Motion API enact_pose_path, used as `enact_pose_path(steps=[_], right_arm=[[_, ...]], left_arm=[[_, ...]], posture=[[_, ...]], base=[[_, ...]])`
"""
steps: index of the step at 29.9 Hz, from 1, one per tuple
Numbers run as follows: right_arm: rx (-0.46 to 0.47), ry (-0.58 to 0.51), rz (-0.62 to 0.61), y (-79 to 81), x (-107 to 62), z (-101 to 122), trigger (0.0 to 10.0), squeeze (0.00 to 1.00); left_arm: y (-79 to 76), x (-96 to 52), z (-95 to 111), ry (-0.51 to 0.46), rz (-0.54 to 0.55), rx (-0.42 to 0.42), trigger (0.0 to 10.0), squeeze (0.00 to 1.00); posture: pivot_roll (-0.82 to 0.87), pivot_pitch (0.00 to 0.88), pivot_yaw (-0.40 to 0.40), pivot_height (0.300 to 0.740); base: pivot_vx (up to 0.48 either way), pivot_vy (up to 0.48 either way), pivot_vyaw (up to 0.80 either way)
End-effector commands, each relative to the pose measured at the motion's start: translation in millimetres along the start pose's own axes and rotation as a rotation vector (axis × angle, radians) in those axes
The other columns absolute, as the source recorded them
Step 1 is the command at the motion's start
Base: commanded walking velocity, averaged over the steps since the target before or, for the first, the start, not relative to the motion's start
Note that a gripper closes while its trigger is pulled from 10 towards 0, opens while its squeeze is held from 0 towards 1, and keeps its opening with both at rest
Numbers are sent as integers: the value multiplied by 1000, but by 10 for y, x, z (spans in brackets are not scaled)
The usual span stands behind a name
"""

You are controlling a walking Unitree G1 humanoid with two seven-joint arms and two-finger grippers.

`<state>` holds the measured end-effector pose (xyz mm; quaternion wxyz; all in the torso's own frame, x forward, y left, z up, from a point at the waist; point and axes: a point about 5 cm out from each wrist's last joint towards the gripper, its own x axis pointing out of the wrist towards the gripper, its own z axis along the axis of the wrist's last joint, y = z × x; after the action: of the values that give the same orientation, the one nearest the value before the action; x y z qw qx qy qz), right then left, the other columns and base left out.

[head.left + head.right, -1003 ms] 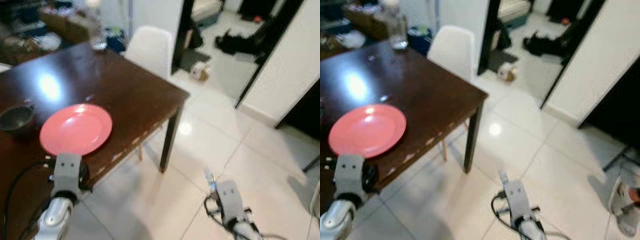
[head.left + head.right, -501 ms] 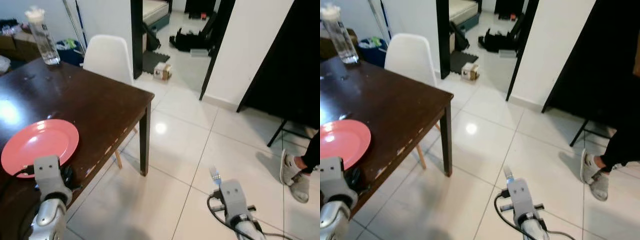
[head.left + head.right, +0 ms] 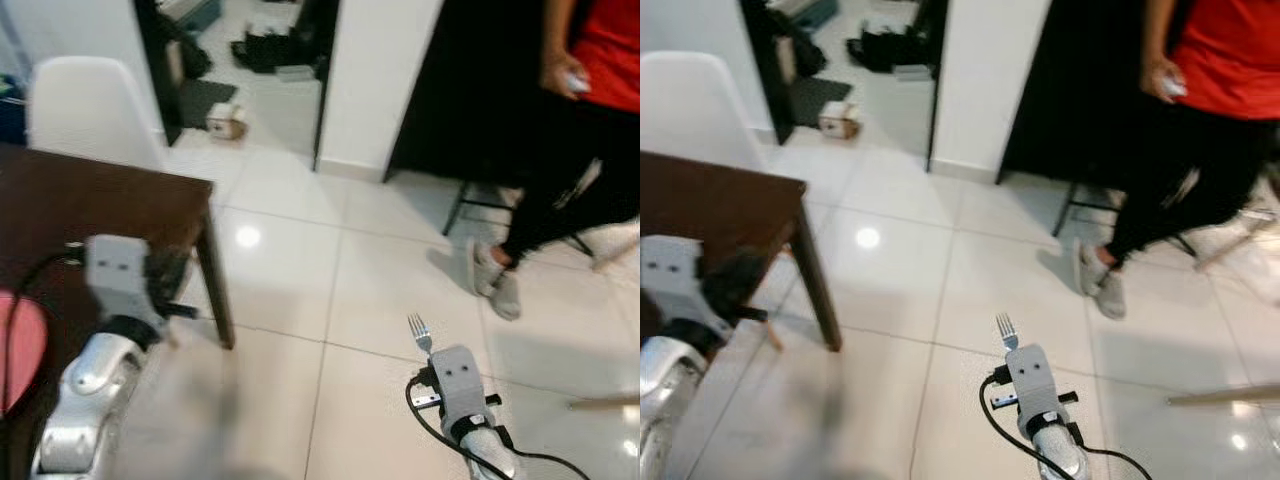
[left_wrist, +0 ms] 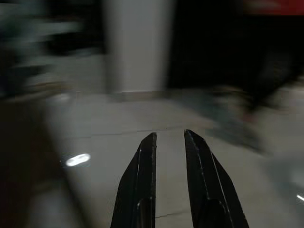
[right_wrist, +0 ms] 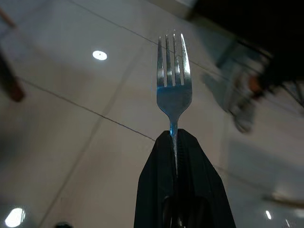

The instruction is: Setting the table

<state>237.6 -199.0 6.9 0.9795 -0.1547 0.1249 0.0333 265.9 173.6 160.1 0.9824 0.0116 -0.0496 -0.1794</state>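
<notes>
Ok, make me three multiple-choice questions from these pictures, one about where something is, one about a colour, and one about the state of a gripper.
1. Where is the white chair?
A. on top of the table
B. at the far side of the dark table
C. lying on the floor beside the person

2. What colour is the person's top?
A. red
B. green
C. white

3. What is the right gripper doing?
A. hanging open with nothing in it
B. shut on a spoon
C. shut on the fork, tines pointing away from it

Answers:
1. B, the chair stands behind the table's far edge.
2. A, the top is red above black trousers.
3. C, the black fingers clamp the fork's handle in the right wrist view.
</notes>
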Motion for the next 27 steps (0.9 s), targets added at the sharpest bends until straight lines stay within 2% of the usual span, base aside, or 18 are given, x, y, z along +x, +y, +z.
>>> enact_pose_path(steps=[1,3,4,8,9,10,11,13,15,17,20,23,27], right_arm=[[4,21,-7,-9,-41,-72,9059,0],[-3,42,-9,-23,-62,-129,8980,0],[-3,42,-9,-23,-62,-129,8980,0],[-11,68,-13,-51,-92,-197,8824,0],[-12,76,-16,-57,-97,-216,8667,0],[-12,76,-16,-57,-97,-216,8667,0],[-13,81,-16,-52,-101,-225,8667,0],[-18,102,-4,-14,-119,-277,8549,0],[-19,105,0,-4,-122,-284,8549,0],[-24,114,19,32,-134,-305,8588,0],[-31,112,38,60,-139,-311,8549,0],[-34,103,50,81,-126,-293,8588,0],[-33,95,49,83,-84,-265,8431,0]], left_arm=[[-97,-40,-18,22,-69,-6,10000,0],[-228,-108,-102,75,-177,26,10000,0],[-228,-108,-102,75,-177,26,10000,0],[-158,-274,-446,209,-112,79,10000,0],[-83,-347,-628,269,-45,108,10000,0],[-83,-347,-628,269,-45,108,10000,0],[-17,-415,-770,319,11,137,10000,0],[205,-759,-1269,509,254,202,10000,0],[229,-806,-1315,530,287,209,10000,0],[273,-948,-1443,595,350,164,10000,0],[260,-1035,-1482,613,361,116,10000,0],[224,-1030,-1438,588,326,102,10000,0],[183,-950,-1417,548,275,111,10000,0]], posture=[[-46,48,20,740],[-45,48,20,740],[-45,48,20,740],[-44,50,21,740],[-44,50,21,740],[-44,50,21,740],[-38,49,28,740],[-38,49,28,740],[-41,48,26,740],[-42,46,25,740],[-33,47,17,740],[-31,46,16,740],[-27,43,16,740]], base=[[0,0,-800],[0,0,-800],[0,0,-800],[0,0,-800],[0,0,-800],[0,0,-800],[0,0,-800],[0,0,-800],[0,0,-800],[0,0,-800],[0,0,-800],[0,0,-800],[0,0,-800]])
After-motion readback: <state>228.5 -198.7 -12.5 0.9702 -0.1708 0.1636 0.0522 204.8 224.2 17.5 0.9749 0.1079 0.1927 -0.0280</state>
